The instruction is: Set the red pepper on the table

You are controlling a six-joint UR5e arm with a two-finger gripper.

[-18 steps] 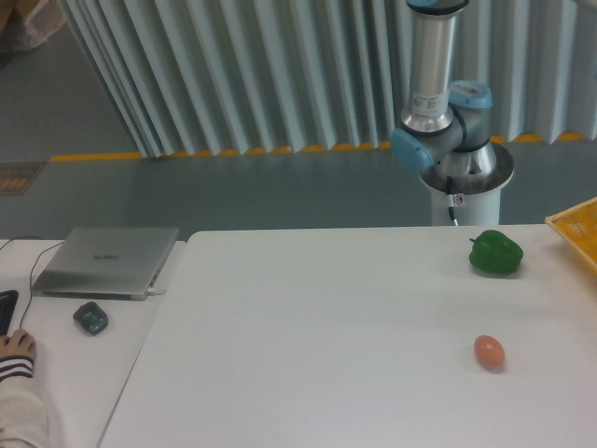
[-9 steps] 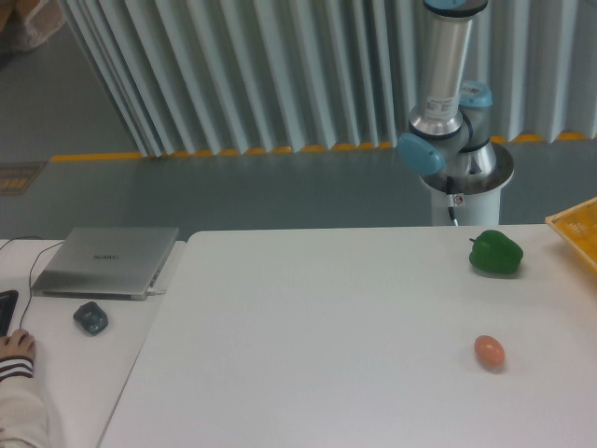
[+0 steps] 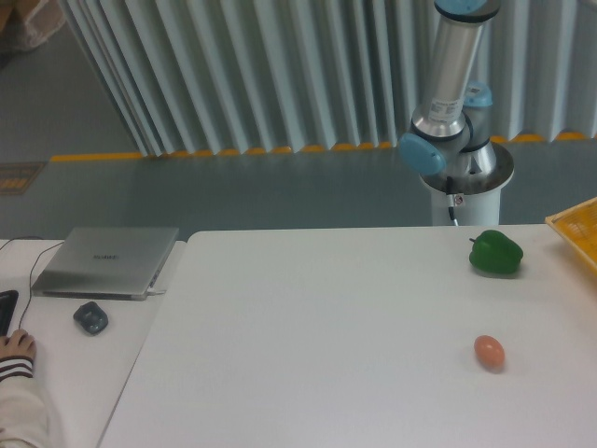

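The red pepper is out of view. The large white table [image 3: 308,355] fills the lower right of the camera view. Behind its far edge stands the arm's silver lower link [image 3: 454,70] on a white pedestal [image 3: 464,187], rising out of the top of the frame. The gripper itself is not in view.
A green bell pepper [image 3: 495,253] sits near the table's far right edge. An orange-brown egg-shaped object [image 3: 489,352] lies in front of it. A yellow tray corner [image 3: 578,229] shows at the right edge. On the left desk are a silver laptop [image 3: 107,261], a dark mouse [image 3: 90,317] and a person's hand [image 3: 16,347].
The arm's upright link has leaned and shifted to the right over the last second. The objects on the table have not moved.
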